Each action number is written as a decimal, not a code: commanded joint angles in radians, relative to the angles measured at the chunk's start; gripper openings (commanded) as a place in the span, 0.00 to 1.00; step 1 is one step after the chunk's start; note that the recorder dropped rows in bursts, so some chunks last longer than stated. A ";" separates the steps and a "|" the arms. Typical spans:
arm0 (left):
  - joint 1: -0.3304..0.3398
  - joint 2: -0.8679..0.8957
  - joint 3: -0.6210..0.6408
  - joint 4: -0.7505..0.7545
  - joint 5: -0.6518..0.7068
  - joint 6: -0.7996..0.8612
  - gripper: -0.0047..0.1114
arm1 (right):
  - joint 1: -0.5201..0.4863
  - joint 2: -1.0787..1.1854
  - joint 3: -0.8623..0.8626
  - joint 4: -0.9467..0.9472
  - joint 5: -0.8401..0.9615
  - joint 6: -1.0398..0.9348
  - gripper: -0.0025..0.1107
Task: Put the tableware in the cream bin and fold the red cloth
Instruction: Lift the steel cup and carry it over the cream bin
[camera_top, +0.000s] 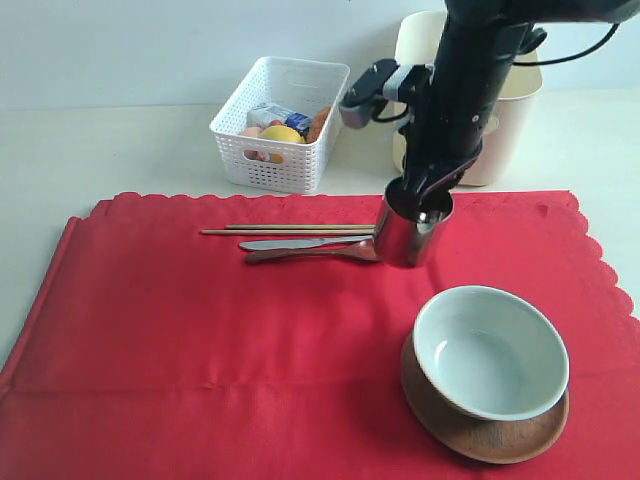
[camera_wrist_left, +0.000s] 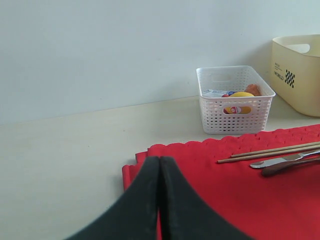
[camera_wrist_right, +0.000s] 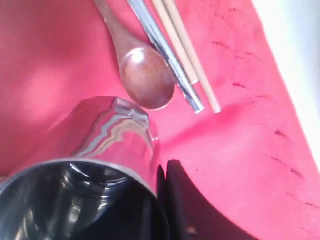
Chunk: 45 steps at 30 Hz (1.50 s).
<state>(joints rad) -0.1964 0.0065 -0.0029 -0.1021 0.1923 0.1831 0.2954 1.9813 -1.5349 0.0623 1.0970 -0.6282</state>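
Pinching the rim of the small shiny steel cup (camera_top: 408, 240), the right gripper (camera_top: 428, 195) comes down from above in the exterior view, with one finger inside the mouth and one outside. The cup is slightly tilted, seen against the large bright red cloth (camera_top: 200, 340), mouth up, just in front of the tall cream plastic bin (camera_top: 510, 120). Whether its base has left the cloth I cannot tell. The wooden chopsticks (camera_top: 290, 230), metal knife (camera_top: 295, 243) and dark wooden spoon (camera_top: 310, 255) lie side by side, their long axes running across the cloth and their ends beside the cup. The pale green-white bowl (camera_top: 490, 350) sits on the round brown wooden plate (camera_top: 490, 435).

In the left wrist view, the left gripper (camera_wrist_left: 159, 200) is pressed together on nothing, above the cloth's corner.

The right wrist view shows a dark finger against the cup's outer wall, with the spoon's bowl just beside the cup.

A thin-rim grip on polished steel may slip or let the cup swing, so it could tip in transit. A low lift could also knock the spoon or clip the bin's edge.
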 joint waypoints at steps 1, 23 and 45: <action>-0.006 -0.006 0.003 -0.001 -0.001 -0.002 0.05 | -0.005 -0.076 -0.060 0.014 0.003 0.012 0.02; -0.006 -0.006 0.003 -0.001 -0.001 -0.004 0.05 | -0.171 -0.164 -0.147 -0.159 -0.410 0.456 0.02; -0.006 -0.006 0.003 -0.001 -0.001 -0.004 0.05 | -0.260 0.055 -0.147 -0.466 -0.434 0.839 0.02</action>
<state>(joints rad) -0.1964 0.0065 -0.0029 -0.1021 0.1923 0.1831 0.0401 2.0241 -1.6757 -0.3457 0.6827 0.1466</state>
